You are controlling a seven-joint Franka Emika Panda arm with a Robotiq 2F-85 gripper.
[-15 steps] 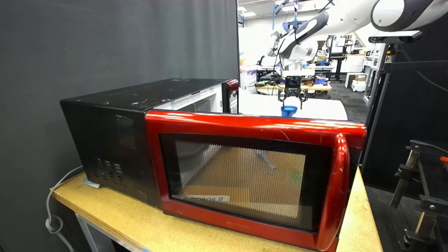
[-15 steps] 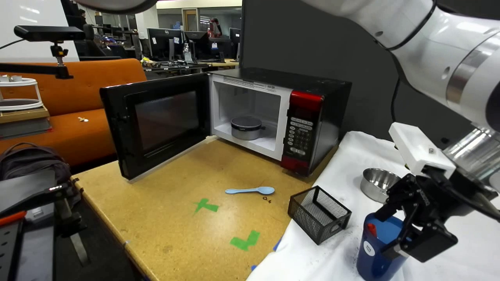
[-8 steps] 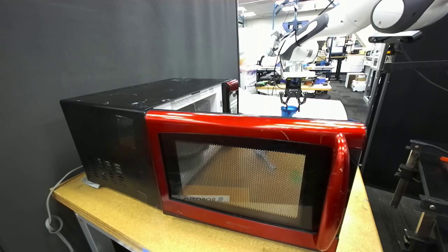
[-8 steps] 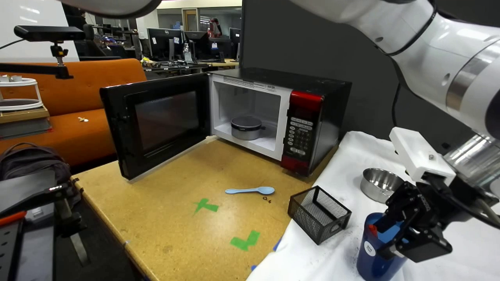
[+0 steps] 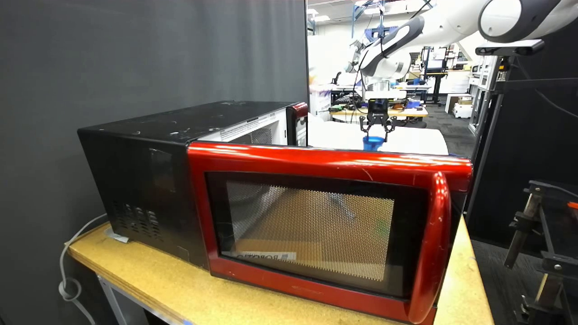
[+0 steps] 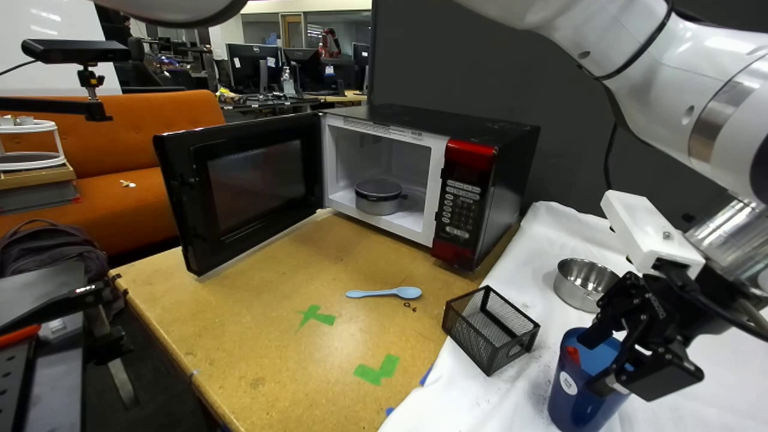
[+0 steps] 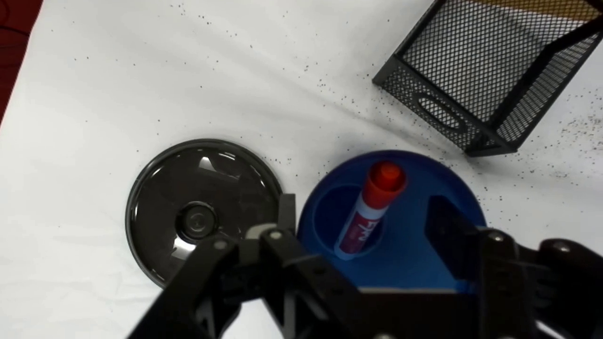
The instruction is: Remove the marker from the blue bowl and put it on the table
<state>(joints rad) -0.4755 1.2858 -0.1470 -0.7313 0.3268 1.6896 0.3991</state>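
Note:
The blue bowl (image 7: 414, 266) is deep and cup-like, and stands upright on the white-covered table (image 7: 85, 174). It also shows in both exterior views (image 5: 372, 145) (image 6: 573, 408). The marker (image 7: 370, 214), white with a red cap and red label, leans inside it, cap end up. An exterior view shows only its red cap (image 6: 573, 355) above the rim. My gripper (image 7: 365, 219) is open over the bowl's mouth, with the marker between its fingers but untouched. One finger overlaps the bowl's inside, the other its rim edge. Whether either reaches below the rim, I cannot tell.
A black mesh basket (image 6: 489, 345) stands beside the bowl. A dark round lid (image 7: 160, 212) lies on its other side. A steel bowl (image 6: 567, 291) stands behind. The red microwave (image 6: 510, 204), door open with a pot (image 6: 379, 198) inside, and a blue spoon (image 6: 384, 293) are on the wooden bench.
My gripper dipped a little toward the bowl, then rose slightly, staying over its mouth. Its fingers look a little closer together than one second ago. The bowl has not moved.

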